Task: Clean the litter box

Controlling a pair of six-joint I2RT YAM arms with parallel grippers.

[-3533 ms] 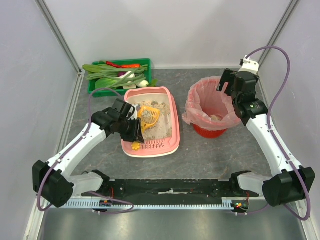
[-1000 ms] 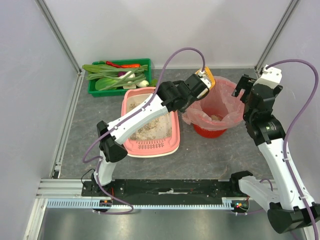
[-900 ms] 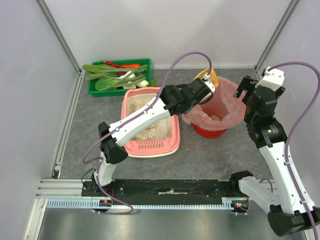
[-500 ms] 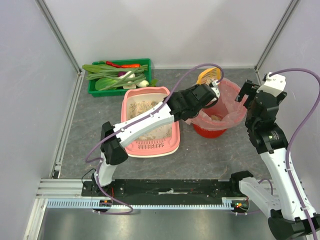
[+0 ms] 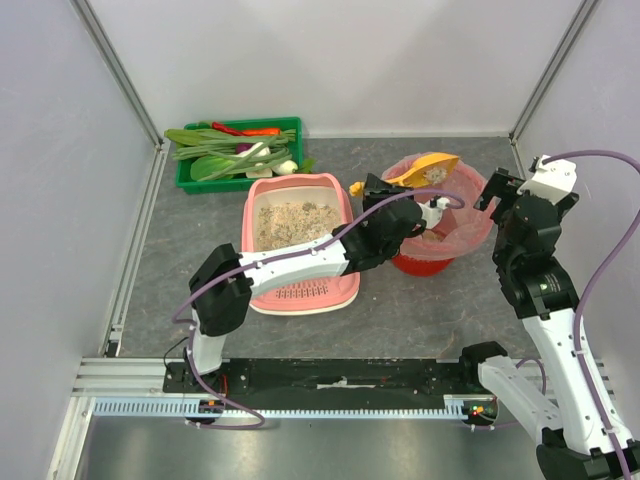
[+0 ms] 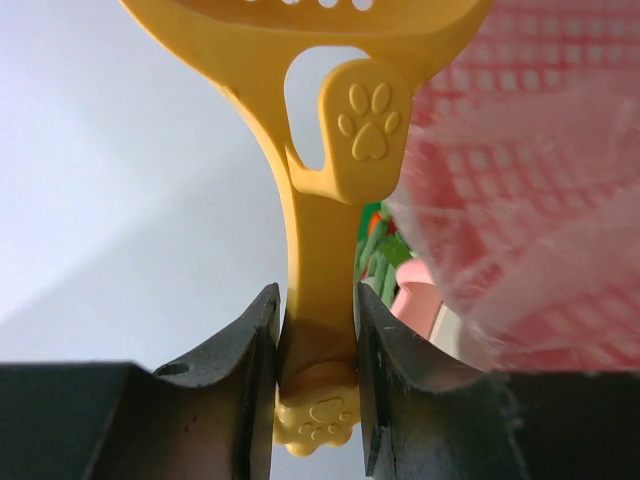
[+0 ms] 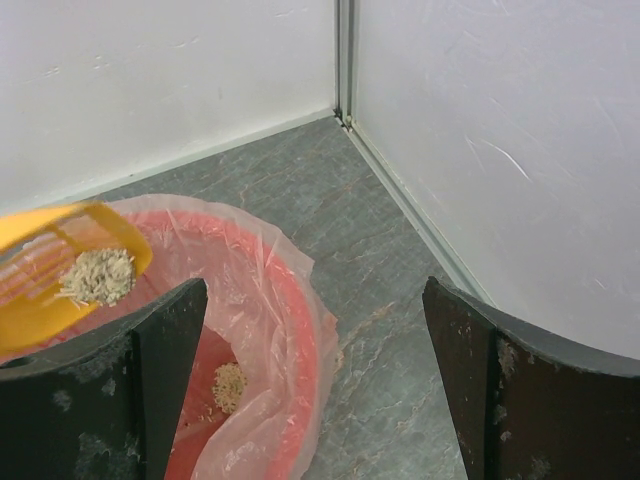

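A pink litter box (image 5: 305, 291) of grey-beige litter sits on the table (image 5: 450, 315), just left of a red bin (image 5: 478, 228) lined with a pink bag. Over the bin's left side, the left tool (image 6: 317, 302) is clamped on the handle of a yellow scoop (image 5: 425, 168), which carries a small clump of litter (image 7: 97, 275) above the bin's opening. Just right of the bin, the right tool (image 7: 312, 290) hovers with its fingers spread wide, gripping nothing.
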